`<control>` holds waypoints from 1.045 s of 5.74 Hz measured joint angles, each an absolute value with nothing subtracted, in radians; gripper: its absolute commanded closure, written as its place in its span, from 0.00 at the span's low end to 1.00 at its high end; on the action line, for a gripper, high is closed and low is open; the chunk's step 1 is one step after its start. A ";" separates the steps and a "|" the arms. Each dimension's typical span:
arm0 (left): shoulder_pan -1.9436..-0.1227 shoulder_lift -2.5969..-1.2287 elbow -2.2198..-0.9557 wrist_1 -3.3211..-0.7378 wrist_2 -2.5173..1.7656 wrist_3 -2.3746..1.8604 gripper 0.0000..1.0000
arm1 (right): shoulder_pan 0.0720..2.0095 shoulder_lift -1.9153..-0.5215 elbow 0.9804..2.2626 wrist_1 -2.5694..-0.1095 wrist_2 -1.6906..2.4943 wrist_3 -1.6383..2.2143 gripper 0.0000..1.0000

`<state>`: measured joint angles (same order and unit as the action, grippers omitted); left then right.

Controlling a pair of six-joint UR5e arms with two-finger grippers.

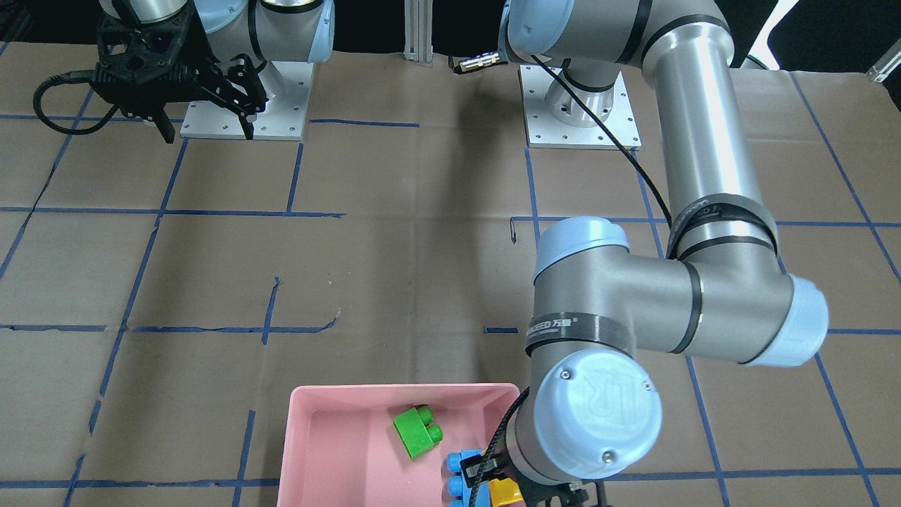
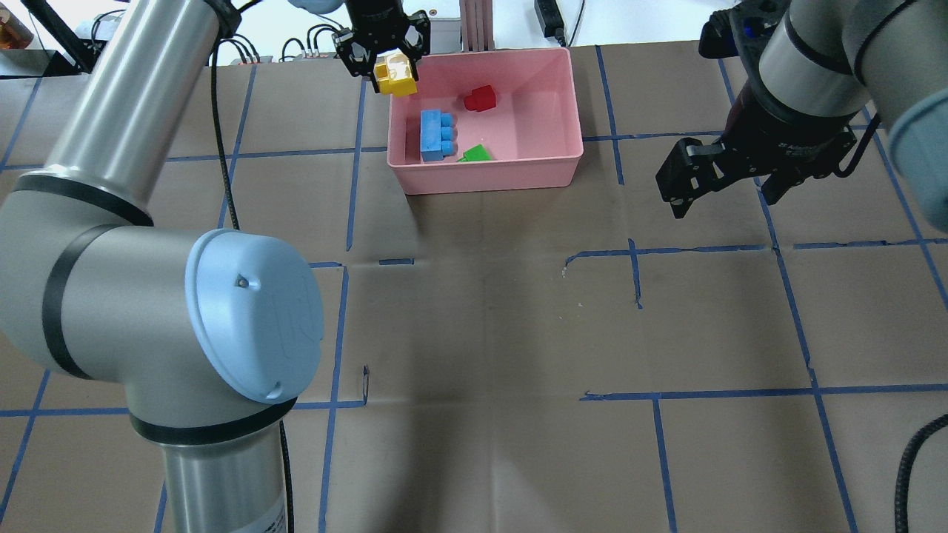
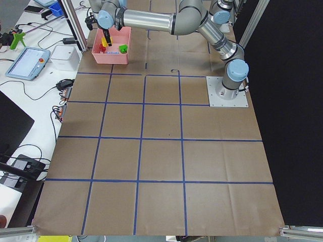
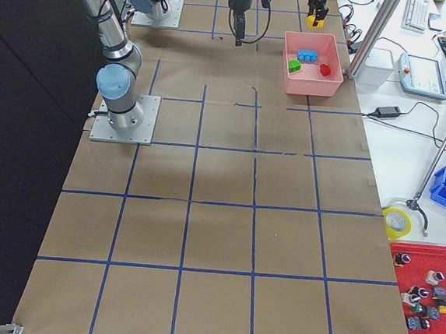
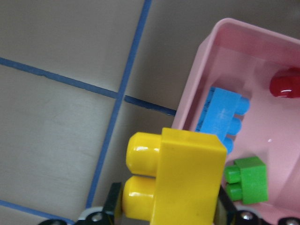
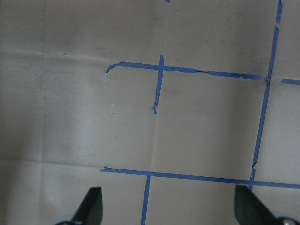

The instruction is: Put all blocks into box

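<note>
My left gripper (image 2: 386, 66) is shut on the yellow stepped brick (image 2: 395, 78) and holds it in the air over the far left corner of the pink tray (image 2: 489, 179). In the left wrist view the yellow brick (image 5: 187, 183) hangs above the tray's wall (image 5: 206, 61). The blue brick (image 2: 433, 135), the green brick (image 2: 475, 154) and the small red brick (image 2: 481, 98) lie inside the tray. My right gripper (image 2: 722, 198) is open and empty, above bare table to the right of the tray.
Brown paper with blue tape lines (image 2: 637, 274) covers the table. The tray stands at the far edge, next to an aluminium post (image 2: 474, 29) and cables. The left arm's wrist (image 1: 598, 408) hides part of the tray in the front view.
</note>
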<state>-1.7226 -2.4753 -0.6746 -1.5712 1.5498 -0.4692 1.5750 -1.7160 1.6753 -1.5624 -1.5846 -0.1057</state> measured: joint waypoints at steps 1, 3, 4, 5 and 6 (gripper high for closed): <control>-1.738 -2.521 -0.669 -1.523 1.548 -0.486 0.52 | 1.575 -1.715 1.677 -1.563 -1.585 -0.106 0.00; -1.748 -2.557 -0.672 -1.433 1.552 -0.516 0.01 | 1.575 -1.716 1.680 -1.563 -1.585 -0.106 0.00; -1.749 -2.556 -0.676 -1.379 1.550 -0.540 0.01 | 1.576 -1.716 1.680 -1.563 -1.585 -0.107 0.00; -1.752 -2.538 -0.677 -1.372 1.546 -0.543 0.01 | 1.576 -1.716 1.680 -1.563 -1.584 -0.107 0.00; -1.753 -2.493 -0.684 -1.416 1.545 -0.542 0.01 | 1.577 -1.714 1.680 -1.568 -1.583 -0.107 0.00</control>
<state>-1.7531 -2.4929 -0.6835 -1.4164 1.5453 -0.5423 1.5768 -1.7135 1.6802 -1.5679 -1.5830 -0.1069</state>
